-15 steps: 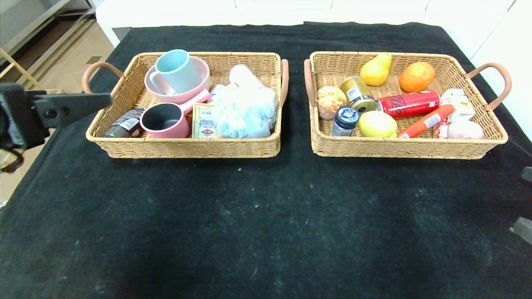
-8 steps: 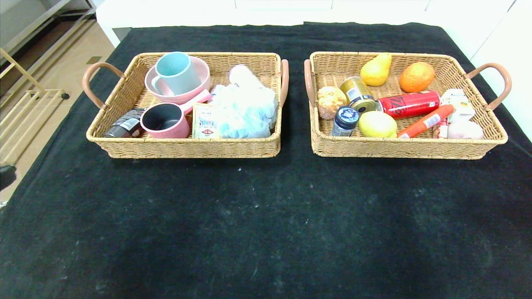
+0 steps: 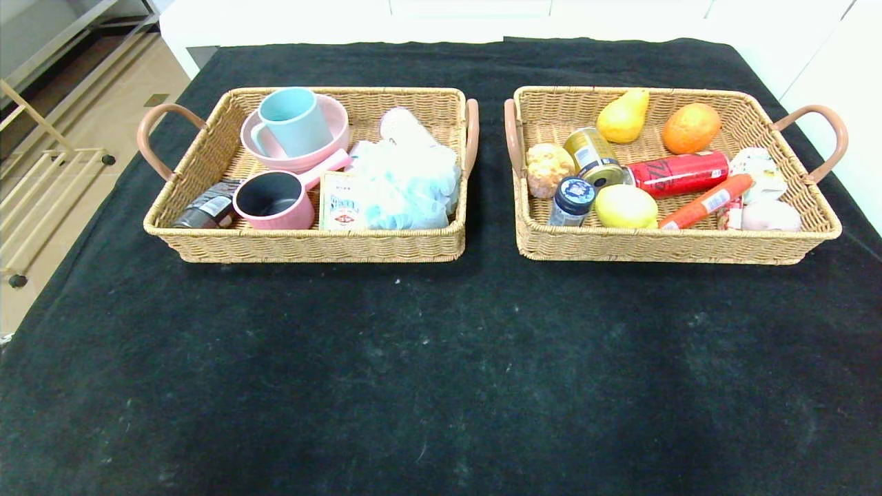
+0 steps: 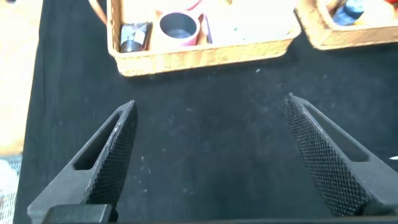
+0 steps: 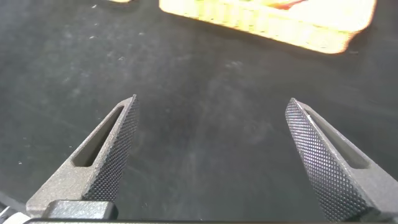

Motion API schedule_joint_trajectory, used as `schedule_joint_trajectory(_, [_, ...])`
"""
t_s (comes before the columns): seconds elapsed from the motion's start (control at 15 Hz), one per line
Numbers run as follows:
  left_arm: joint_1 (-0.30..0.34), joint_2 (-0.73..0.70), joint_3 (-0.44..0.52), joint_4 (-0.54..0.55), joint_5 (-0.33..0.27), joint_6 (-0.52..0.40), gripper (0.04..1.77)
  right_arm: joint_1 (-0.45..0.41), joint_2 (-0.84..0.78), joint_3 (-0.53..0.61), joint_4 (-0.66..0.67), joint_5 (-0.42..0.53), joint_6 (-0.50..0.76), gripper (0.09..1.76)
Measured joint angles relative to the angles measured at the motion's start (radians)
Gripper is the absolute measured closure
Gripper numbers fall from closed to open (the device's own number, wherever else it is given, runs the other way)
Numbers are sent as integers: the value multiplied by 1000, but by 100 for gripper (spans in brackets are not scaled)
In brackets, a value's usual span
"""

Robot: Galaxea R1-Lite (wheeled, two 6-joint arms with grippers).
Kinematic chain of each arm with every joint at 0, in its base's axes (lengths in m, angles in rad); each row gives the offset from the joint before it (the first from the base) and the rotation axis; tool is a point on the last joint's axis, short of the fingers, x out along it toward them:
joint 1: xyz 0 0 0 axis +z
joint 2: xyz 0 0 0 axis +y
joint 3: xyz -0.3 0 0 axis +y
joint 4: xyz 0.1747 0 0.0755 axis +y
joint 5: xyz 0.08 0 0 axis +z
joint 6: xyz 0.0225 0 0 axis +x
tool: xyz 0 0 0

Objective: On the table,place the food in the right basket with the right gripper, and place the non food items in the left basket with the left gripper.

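Observation:
The left basket [image 3: 303, 244] holds the pink pan [image 3: 274, 200], the beige box [image 3: 340, 202] and the light blue mug [image 3: 293, 121], which stands in a pink bowl. In the right basket [image 3: 661, 244] lie the lemon [image 3: 626, 206], the gold can [image 3: 593, 156] and the orange sausage [image 3: 706, 200]. Neither arm shows in the head view. My left gripper [image 4: 211, 102] hangs open over bare black cloth short of the left basket [image 4: 199, 56]. My right gripper [image 5: 212, 102] is open too, over the cloth in front of the right basket [image 5: 267, 25]. Both hold nothing.
The left basket also contains a pale blue bath puff [image 3: 406, 182] and a dark jar [image 3: 207, 210]. A pear [image 3: 623, 116], an orange [image 3: 691, 127], a red can [image 3: 679, 173] and a blue-lidded jar [image 3: 572, 200] share the right basket. The table [image 3: 441, 372] drops off at the left edge.
The left arm, seen at the left edge beside the left basket a second ago, has drawn back out of the head view. The light blue mug has settled in the pink bowl.

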Motion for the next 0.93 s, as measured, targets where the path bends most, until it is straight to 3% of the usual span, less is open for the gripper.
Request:
schedule_joint_trajectory(0.27, [152, -91, -25, 67, -184, 3, 11, -4, -76, -77, 113, -57, 0, 14])
schedule_joint_trajectory(0.53, [336, -178, -48, 114, -323, 8, 10, -10, -117, -121, 206, -116, 3, 14])
schedule_joint_trajectory(0.67, [348, -205, -79, 169, -328, 8, 10, -47, -123, -130, 204, -110, 1, 14])
schedule_joint_trajectory(0.93, [300, -244, -114, 291, -324, -7, 10, -127, -162, -88, 210, -59, -12, 14])
